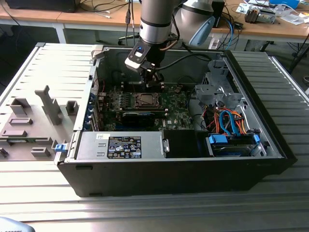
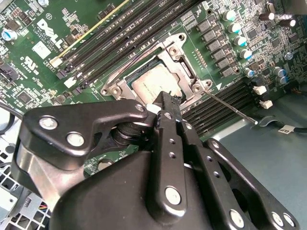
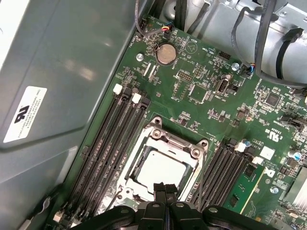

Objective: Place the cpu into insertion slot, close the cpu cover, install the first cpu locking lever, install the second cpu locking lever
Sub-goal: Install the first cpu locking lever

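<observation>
The cpu [image 3: 160, 165] [image 2: 152, 84], a dull silver square, lies in the insertion slot [image 1: 145, 100] on the green motherboard [image 3: 201, 96]. The cpu cover [image 3: 169, 140] [image 2: 184, 67] lies flat around it as a silvery frame. A thin wire locking lever [image 2: 232, 108] angles out from a socket corner over the memory slots. My gripper [image 3: 164, 187] [image 2: 165, 99] [image 1: 153, 81] hovers just above the socket's edge, shut, with its black fingertips pressed together and nothing seen between them.
The board sits deep inside an open computer case [image 1: 270, 140], with long black memory slots [image 3: 112, 143] on both sides of the socket. The drive cage and orange and blue cables [image 1: 229, 123] are at the exterior view's right. A grey fixture plate [image 1: 34, 116] lies on the left.
</observation>
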`<state>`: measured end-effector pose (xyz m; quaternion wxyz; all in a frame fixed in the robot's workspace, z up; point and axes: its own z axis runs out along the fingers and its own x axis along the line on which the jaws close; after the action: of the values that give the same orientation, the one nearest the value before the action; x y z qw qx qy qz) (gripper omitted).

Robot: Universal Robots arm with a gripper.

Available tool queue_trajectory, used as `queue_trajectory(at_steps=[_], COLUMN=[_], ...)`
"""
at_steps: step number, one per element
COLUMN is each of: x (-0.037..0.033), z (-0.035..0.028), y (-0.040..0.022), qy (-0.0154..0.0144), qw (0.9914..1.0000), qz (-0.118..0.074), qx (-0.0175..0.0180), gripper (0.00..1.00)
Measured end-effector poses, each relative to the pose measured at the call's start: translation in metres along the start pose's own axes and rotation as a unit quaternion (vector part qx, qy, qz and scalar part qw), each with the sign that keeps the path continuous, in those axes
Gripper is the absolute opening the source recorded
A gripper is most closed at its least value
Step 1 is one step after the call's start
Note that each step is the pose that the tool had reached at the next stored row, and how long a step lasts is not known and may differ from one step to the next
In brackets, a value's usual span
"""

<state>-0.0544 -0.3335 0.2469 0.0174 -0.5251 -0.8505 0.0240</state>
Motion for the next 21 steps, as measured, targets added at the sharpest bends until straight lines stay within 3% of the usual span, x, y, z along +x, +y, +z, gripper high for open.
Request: queue_trajectory(at_steps=[21], x=[0.0], z=[0.0], y=[0.0], qy=[-0.0014], qw=[0.99973], qz=[-0.023], qx=[0.0001], gripper=[0.11])
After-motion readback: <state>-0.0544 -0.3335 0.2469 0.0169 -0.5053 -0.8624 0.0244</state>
